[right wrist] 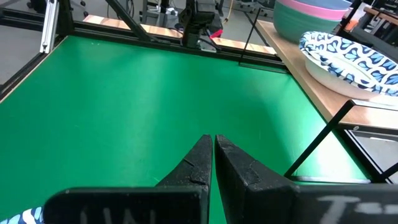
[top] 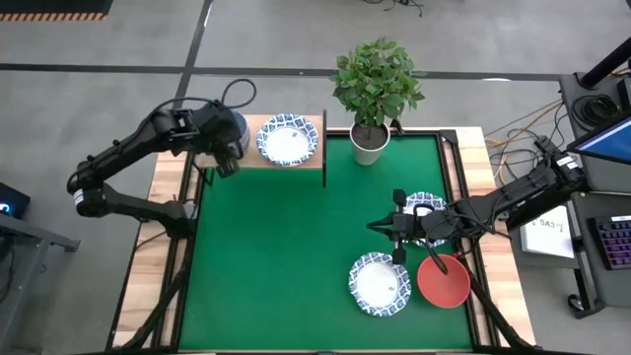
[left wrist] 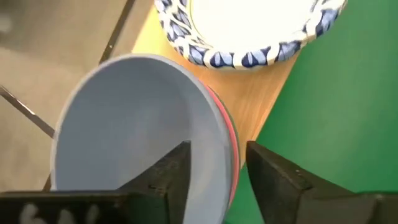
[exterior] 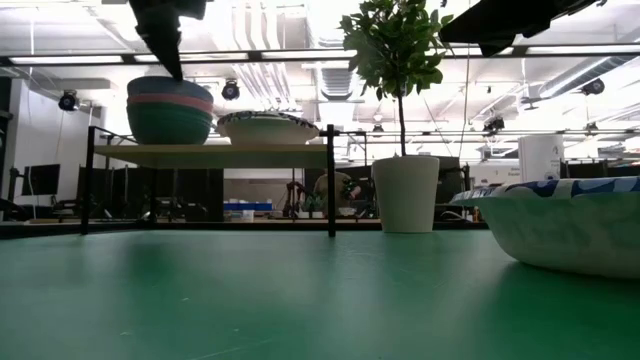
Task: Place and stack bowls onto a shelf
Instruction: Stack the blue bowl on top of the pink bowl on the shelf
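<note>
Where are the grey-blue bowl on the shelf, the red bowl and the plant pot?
grey-blue bowl (left wrist: pixel 130 118), left wrist view, on its inner surface.
red bowl (top: pixel 444 281), high view, on its inside, at the centre.
plant pot (exterior: pixel 405 195), low view, on the middle of its pale wall.

In the overhead view the left tool (top: pixel 229 148) covers most of the stacked bowls (top: pixel 235 126) at 9 o'clock from the patterned bowl (top: pixel 287 140) on the shelf (top: pixel 258 158). The right arm hides part of another patterned bowl (top: pixel 428 211) at 12 o'clock from the red bowl (top: pixel 444 281). In the low view a near bowl (exterior: pixel 565 232) is cut off at the 3 o'clock edge and blurred. The left wrist view crops the grey-blue bowl (left wrist: pixel 134 124).
</note>
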`<action>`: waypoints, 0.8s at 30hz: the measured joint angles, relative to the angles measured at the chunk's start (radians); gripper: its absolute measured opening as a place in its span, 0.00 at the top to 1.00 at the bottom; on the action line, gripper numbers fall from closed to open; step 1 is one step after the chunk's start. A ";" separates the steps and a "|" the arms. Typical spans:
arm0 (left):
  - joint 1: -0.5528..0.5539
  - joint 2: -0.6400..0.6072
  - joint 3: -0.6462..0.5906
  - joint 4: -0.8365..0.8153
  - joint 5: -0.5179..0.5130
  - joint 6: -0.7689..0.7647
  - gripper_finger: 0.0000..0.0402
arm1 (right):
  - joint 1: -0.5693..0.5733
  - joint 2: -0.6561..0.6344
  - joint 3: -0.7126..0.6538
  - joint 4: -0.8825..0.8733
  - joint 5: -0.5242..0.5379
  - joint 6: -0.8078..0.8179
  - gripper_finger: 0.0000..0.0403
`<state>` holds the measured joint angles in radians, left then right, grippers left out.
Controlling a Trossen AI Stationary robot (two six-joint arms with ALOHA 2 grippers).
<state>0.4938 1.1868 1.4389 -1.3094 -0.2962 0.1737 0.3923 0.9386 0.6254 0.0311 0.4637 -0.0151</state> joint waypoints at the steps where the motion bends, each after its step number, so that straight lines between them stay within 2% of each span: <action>1: 0.000 -0.007 0.009 0.002 0.000 -0.005 0.64 | 0.000 0.000 0.000 0.000 0.000 0.000 0.98; 4: -0.001 -0.046 0.023 0.040 0.042 -0.009 0.59 | 0.000 0.000 0.000 0.000 0.000 -0.001 0.98; 7: -0.002 -0.126 -0.029 0.204 0.071 0.008 0.59 | 0.000 0.000 0.000 0.000 0.000 -0.002 0.98; 11: -0.001 -0.284 -0.215 0.473 0.071 0.058 0.65 | 0.000 0.000 0.000 0.000 0.000 -0.008 0.98; 15: 0.002 -0.406 -0.401 0.652 0.070 0.087 0.73 | 0.000 0.000 0.000 0.001 0.000 -0.008 0.98; 19: 0.005 -0.459 -0.505 0.729 0.057 0.087 0.81 | 0.000 0.000 0.000 0.004 0.000 -0.009 0.98; 24: 0.006 -0.469 -0.565 0.739 -0.001 0.073 0.88 | 0.000 0.000 0.000 0.004 0.000 -0.005 0.98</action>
<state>0.4995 0.7182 0.8744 -0.5702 -0.2968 0.2465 0.3921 0.9386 0.6254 0.0353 0.4641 -0.0196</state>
